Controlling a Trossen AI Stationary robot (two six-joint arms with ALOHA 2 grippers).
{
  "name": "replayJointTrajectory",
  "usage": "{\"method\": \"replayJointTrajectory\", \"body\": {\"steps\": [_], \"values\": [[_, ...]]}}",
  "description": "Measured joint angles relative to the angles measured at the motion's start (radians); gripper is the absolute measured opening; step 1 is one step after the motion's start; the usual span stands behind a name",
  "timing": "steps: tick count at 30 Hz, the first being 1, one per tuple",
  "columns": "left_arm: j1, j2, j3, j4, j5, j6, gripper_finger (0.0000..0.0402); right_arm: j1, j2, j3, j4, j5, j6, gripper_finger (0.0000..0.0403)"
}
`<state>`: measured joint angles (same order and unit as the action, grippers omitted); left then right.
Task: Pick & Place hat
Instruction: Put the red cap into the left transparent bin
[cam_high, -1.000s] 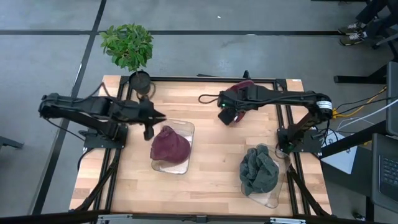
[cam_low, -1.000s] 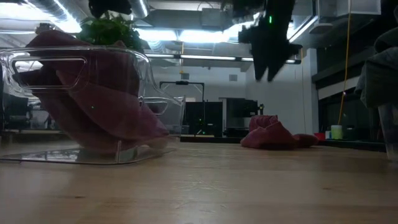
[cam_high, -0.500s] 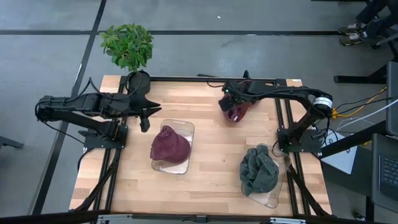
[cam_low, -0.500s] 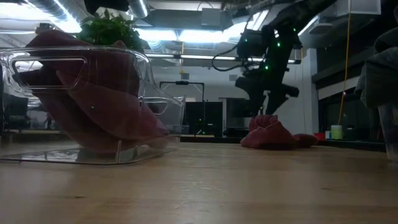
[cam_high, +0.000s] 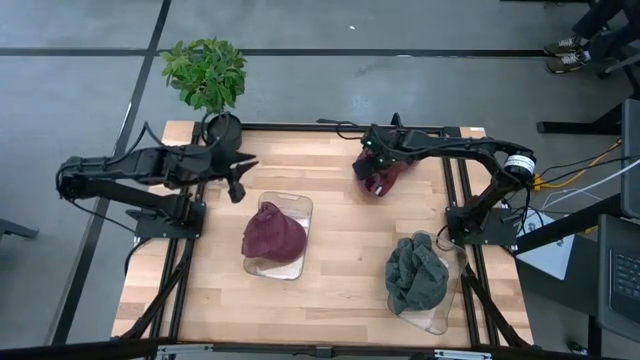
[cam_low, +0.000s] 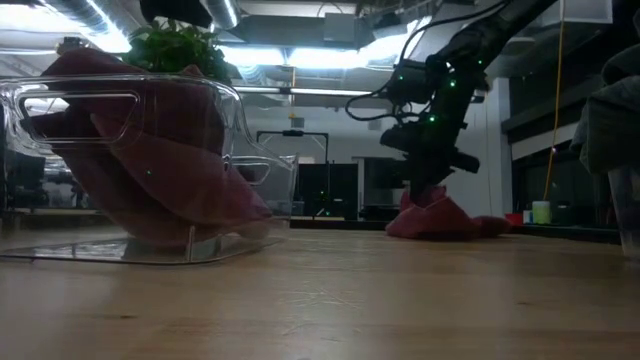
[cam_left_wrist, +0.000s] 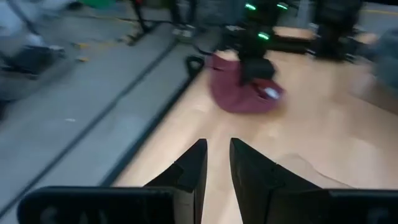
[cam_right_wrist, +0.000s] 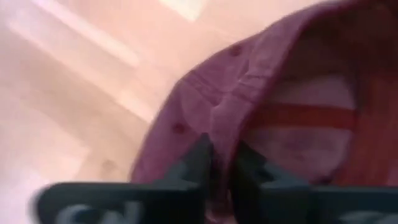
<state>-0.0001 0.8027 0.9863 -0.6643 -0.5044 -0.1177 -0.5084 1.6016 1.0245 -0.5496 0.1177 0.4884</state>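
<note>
A maroon hat lies crumpled on the wooden table near its far edge, right of the middle. The low view shows this hat resting flat on the board. My right gripper has come down on its left side and is shut on the cloth. My left gripper hovers above the table's far left, shut, with nothing between its fingers. From its wrist view the hat shows far off, under the right arm. My right gripper pinches a raised fold at the hat's edge between its two fingers. It comes from above, slanting steeply down. One layer or several, I cannot tell. The hat's underside lies on the table.
A clear tub at the table's middle holds another maroon hat. A second clear tub at the near right holds a grey-green hat. A potted plant stands at the far left corner.
My right gripper has swung toward the table's far edge and sunk onto the maroon hat, then shut on its cloth. The hat has stayed on the table. My left gripper has drawn back a little toward the far left and turned slightly.
</note>
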Motion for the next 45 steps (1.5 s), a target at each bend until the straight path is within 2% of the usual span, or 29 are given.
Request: {"method": "replayJointTrajectory", "body": {"steps": [2,5,9,15,20,23,26,29,33,37,45], "values": [[0.015,0.004,0.0,0.026,-0.04,0.014,0.0065,0.0,0.0,0.0,0.025,-0.052,-0.012,0.0019],[0.039,0.007,0.0,0.046,-0.054,0.043,0.0065,-0.001,0.0,0.019,0.052,-0.157,-0.066,0.002],[0.06,0.027,0.0,0.043,-0.044,0.075,0.007,0.001,-0.01,0.109,0.057,-0.282,-0.082,0.0014],[0.102,0.075,0.0,0.109,0.061,0.148,0.0113,-0.002,-0.025,0.357,0.065,-0.325,-0.153,0.0013],[0.136,0.125,0.0,0.223,0.079,0.26,0.0168,-0.007,-0.025,0.548,0.078,-0.34,-0.203,0.0013],[0.162,0.15,0.0,0.321,0.077,0.277,0.0196,-0.007,-0.025,0.64,0.075,-0.363,-0.241,0.0012],[0.199,0.168,0.0,0.454,0.057,0.229,0.0214,-0.007,-0.025,0.7,0.096,-0.385,-0.276,0.0012],[0.242,0.181,0.0,0.574,0.067,0.103,0.0221,-0.006,-0.025,0.742,0.098,-0.385,-0.312,0.0012],[0.295,0.207,0.0,0.623,0.223,-0.084,0.0219,-0.007,-0.025,0.758,0.143,-0.386,-0.313,0.0012],[0.33,0.254,0.0,0.651,0.353,-0.238,0.022,-0.007,-0.024,0.758,0.154,-0.462,-0.318,0.0011],[0.404,0.304,0.0,0.66,0.486,-0.299,0.0221,-0.005,-0.024,0.758,0.167,-0.648,-0.354,0.0011]]}}
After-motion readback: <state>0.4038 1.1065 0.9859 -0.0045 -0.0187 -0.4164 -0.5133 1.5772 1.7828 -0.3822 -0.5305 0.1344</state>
